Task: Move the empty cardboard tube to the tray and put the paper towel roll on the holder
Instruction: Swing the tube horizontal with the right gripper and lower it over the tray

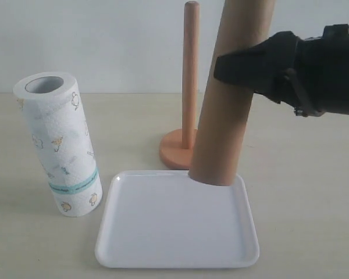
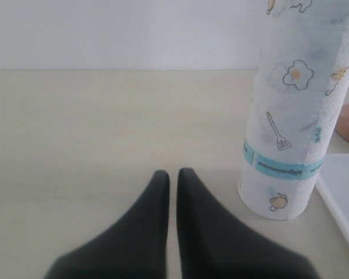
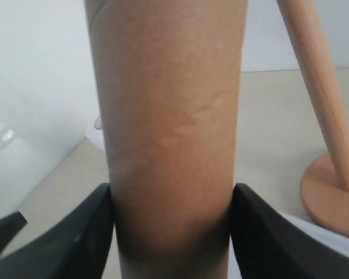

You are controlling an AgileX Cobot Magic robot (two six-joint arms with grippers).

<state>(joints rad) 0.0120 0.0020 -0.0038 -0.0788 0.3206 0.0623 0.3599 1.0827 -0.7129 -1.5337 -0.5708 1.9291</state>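
Gripping: the right gripper [image 1: 237, 67] was clamped on the cardboard tube [image 1: 227, 110], one black finger pressed to each side, its jaws spread just as wide as the tube.
Tube: brown and hollow, it stood nearly upright, leaning a little with its top toward the right and out of the exterior view; the wrist view showed it filling the gap between the fingers [image 3: 75, 232].
Tube's lower end: it hung in the air well above the table, only overlapping the far right corner of the tray [image 1: 107, 244] in the exterior view.
Tray: white, flat, low-rimmed, it lay on the pale table [image 1: 308, 203], with the tube's end in the air, well higher than its rim.
Paper roll [image 1: 61, 145]: white with small prints and a teal band, it stood on end on the table just beside the tray's left edge, outside it, tilted slightly, hollow core facing up.
Holder [image 1: 191, 75]: the wooden dowel stood upright on its round base just behind the tray's far rim, beside the tube and apart from it.
Left gripper [image 2: 173, 180]: its jaws were pressed together on nothing, low over the table near the paper roll.
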